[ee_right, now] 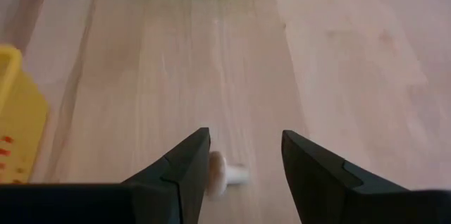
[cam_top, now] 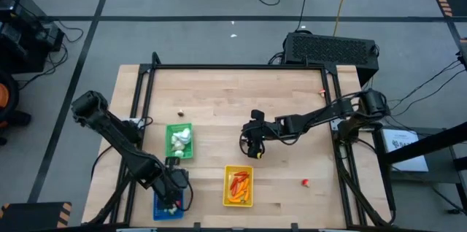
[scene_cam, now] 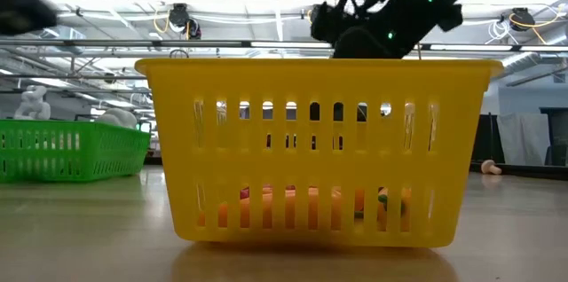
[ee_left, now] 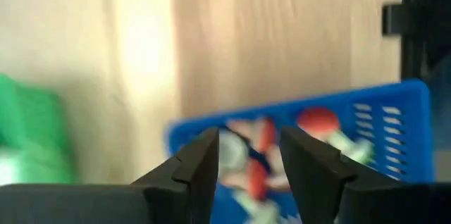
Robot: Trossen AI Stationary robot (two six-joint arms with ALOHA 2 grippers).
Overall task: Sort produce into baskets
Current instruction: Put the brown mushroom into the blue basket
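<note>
We hover the left gripper (ee_left: 246, 175), fingers parted and empty, over the blue basket (ee_left: 394, 118). Beyond the yellow basket (cam_top: 238, 186), the right gripper (ee_right: 244, 164) straddles a white piece (ee_right: 220, 175) on the counter (ee_right: 338, 62), unclenched; next, lower and pinch.

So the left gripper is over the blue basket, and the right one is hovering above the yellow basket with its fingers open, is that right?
Not quite. The left gripper is over the blue basket, but the right gripper is above bare table, beyond the yellow basket, not over it. The high view shows this; the right wrist view shows its open fingers above a small white piece on the wood.
</note>
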